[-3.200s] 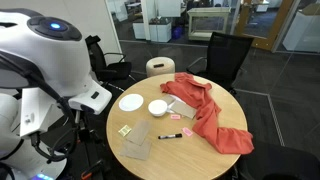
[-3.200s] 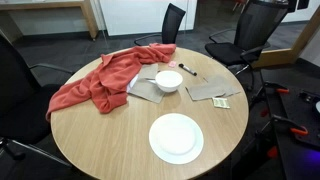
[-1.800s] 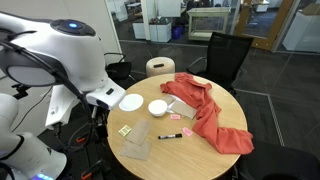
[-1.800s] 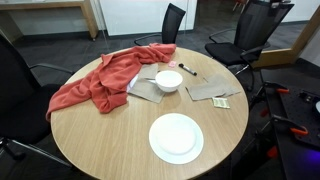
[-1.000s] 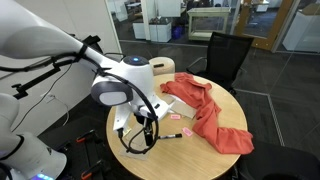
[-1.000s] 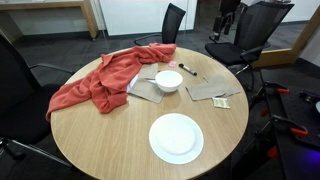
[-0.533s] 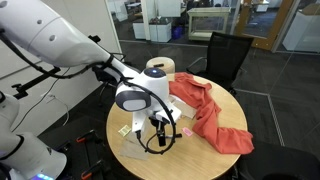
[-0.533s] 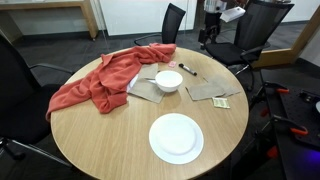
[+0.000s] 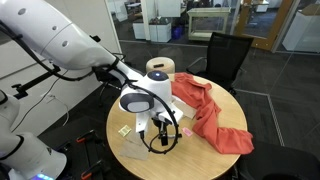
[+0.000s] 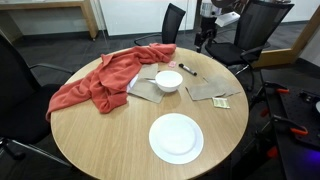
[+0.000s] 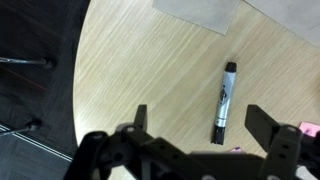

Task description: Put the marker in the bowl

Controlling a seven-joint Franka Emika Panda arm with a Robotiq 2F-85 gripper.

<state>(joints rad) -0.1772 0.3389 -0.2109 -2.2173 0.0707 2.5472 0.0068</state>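
Observation:
The marker [image 11: 222, 102] is a thin dark and silver stick lying flat on the wooden table; it also shows in an exterior view [image 10: 187, 70]. My gripper [image 11: 203, 128] is open and empty, hovering above the table with the marker's dark end between the two fingers, not touching it. The gripper also shows in both exterior views [image 9: 160, 136] [image 10: 204, 41]. The small white bowl [image 10: 169, 81] stands near the table's middle, a short way from the marker. The arm hides the bowl and part of the marker in the exterior view from the arm's side.
A red cloth [image 10: 100, 85] [image 9: 212, 118] is draped over one side of the table. A flat white plate [image 10: 176, 137] lies near the front edge. Grey napkins [image 10: 213, 91] lie beside the bowl. A small pink block [image 11: 238, 148] lies by the marker. Black chairs [image 10: 256, 30] surround the table.
The arm swung from beside the table to over it and the gripper came down over the marker. In the last half second it only shifted slightly. Nothing on the table has moved.

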